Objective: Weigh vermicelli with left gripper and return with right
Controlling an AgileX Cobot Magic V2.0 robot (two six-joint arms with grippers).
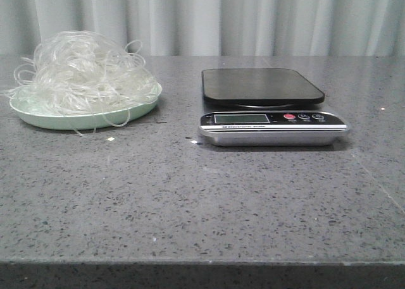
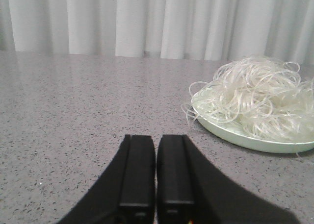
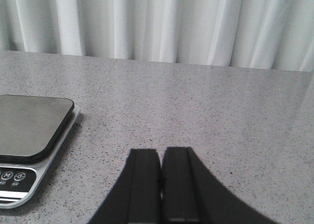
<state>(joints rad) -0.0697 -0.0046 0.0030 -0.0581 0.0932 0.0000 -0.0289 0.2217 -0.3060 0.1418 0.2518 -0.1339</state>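
Lab tabletop [image 1: 190,200], curtain backdrop [image 1: 253,17]

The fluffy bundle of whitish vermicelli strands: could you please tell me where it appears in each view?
Front view: the fluffy whitish vermicelli bundle sits at the far left, heaped on the pale green plate.
Left wrist view: at the right edge, on the same plate.
Right wrist view: not in it.
Shared landmark: the pleated white curtain behind the table.

Vermicelli [image 1: 82,71]: translucent whitish, glassy strands. Plate [image 1: 76,120]: pale mint green, plain. Scale [image 1: 269,107]: black platform, silver body, black control strip with greyish display, one red button and two dark ones. Table [image 1: 190,200]: grey stone, fine dark and white speckle. Curtain [image 1: 253,17]: pale grey-white. Left gripper [image 2: 156,172] and right gripper [image 3: 162,185]: matte black.
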